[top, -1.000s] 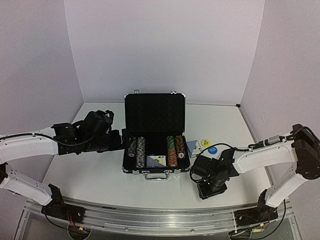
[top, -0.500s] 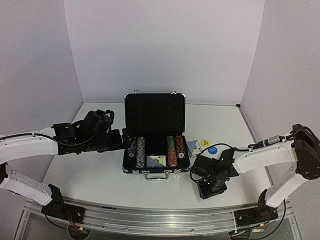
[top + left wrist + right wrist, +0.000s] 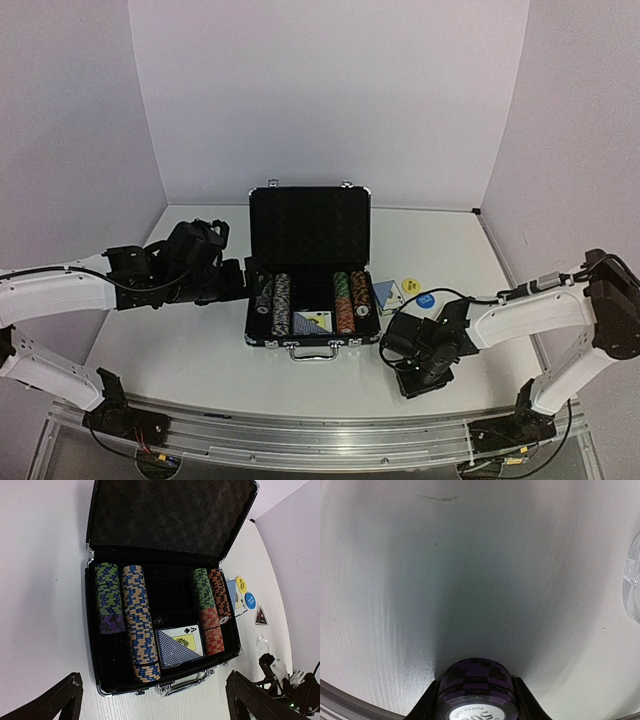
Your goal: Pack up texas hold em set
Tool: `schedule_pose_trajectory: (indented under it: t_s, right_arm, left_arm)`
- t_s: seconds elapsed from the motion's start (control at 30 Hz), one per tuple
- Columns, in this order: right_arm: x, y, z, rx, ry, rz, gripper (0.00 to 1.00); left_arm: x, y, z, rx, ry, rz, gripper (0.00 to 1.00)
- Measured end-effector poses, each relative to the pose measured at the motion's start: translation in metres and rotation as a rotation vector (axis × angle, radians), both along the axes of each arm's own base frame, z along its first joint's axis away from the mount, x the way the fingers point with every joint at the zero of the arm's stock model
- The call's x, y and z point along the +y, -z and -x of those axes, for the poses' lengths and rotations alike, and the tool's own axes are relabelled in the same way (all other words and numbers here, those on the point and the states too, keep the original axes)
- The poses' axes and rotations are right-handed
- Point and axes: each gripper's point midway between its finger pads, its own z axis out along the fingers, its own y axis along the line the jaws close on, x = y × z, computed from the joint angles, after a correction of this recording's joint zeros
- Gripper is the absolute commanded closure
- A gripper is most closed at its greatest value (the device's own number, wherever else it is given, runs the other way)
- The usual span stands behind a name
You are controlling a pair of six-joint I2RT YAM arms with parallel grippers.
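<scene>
The black briefcase [image 3: 310, 215] stands open at the table's middle, and also shows in the left wrist view [image 3: 170, 515]. It holds rows of striped chips [image 3: 140, 620] and a blue-backed deck [image 3: 180, 645]. A second deck [image 3: 388, 294], a yellow disc [image 3: 410, 284] and a blue disc [image 3: 426, 299] lie right of the case. The triangular button [image 3: 261, 616] and a clear disc [image 3: 632, 580] lie nearby. My left gripper [image 3: 235, 280] is open and empty, left of the case. My right gripper [image 3: 415, 375] is shut on a purple chip stack [image 3: 476, 690] low over the table, right of the case's front.
The case's silver handle [image 3: 312, 351] points toward the near edge. A black cable [image 3: 455, 292] loops from the right arm beside the discs. The metal rail [image 3: 300, 440] runs along the table's front edge.
</scene>
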Motion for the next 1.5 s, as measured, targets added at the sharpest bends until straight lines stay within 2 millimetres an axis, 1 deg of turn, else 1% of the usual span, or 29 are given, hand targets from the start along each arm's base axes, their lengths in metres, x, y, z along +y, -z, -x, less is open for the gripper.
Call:
schedule_pose_trajectory:
  t_s: [0.07, 0.23, 0.3, 0.33, 0.63, 0.73, 0.87, 1.0, 1.17, 1.23, 1.33, 1.5]
  right_arm:
    - [0.0, 0.0, 0.0, -0.007, 0.0, -0.003, 0.81]
    - [0.0, -0.002, 0.0, -0.027, -0.01, -0.014, 0.85]
    - [-0.001, -0.002, -0.001, -0.032, -0.015, -0.017, 0.91]
    - [-0.001, -0.003, 0.0, -0.033, -0.018, -0.019, 0.92]
    - [0.005, -0.02, -0.001, -0.048, -0.059, -0.063, 0.94]
    - [0.01, -0.027, -0.002, -0.046, -0.08, -0.074, 0.95]
    - [0.016, -0.037, -0.003, -0.045, -0.105, -0.085, 0.95]
    - [0.019, -0.047, -0.001, -0.034, -0.138, -0.097, 0.95]
    - [0.028, -0.064, 0.001, -0.022, -0.194, -0.137, 0.95]
    - [0.032, -0.071, 0.003, -0.018, -0.223, -0.156, 0.95]
    - [0.037, -0.08, 0.006, -0.005, -0.269, -0.177, 0.95]
    - [0.046, -0.095, 0.011, 0.017, -0.343, -0.206, 0.96]
  left_arm:
    - [0.0, 0.0, 0.0, 0.0, 0.0, 0.001, 0.0]
    - [0.0, -0.002, 0.001, -0.002, 0.003, 0.007, 0.0]
    - [0.0, -0.005, 0.001, -0.005, 0.004, 0.014, 0.0]
    - [0.0, -0.006, 0.002, -0.006, 0.005, 0.017, 0.0]
    - [-0.011, -0.01, 0.005, -0.004, 0.049, 0.074, 0.0]
    - [-0.021, -0.013, 0.008, 0.002, 0.089, 0.116, 0.0]
    - [-0.039, -0.005, 0.011, 0.041, 0.148, 0.139, 0.0]
    - [-0.07, 0.012, 0.017, 0.121, 0.249, 0.174, 0.01]
    - [-0.123, 0.037, 0.031, 0.282, 0.429, 0.254, 0.06]
    - [-0.146, 0.045, 0.037, 0.351, 0.507, 0.305, 0.09]
    - [-0.174, 0.056, 0.05, 0.47, 0.617, 0.405, 0.12]
    - [-0.205, 0.074, 0.071, 0.655, 0.747, 0.53, 0.16]
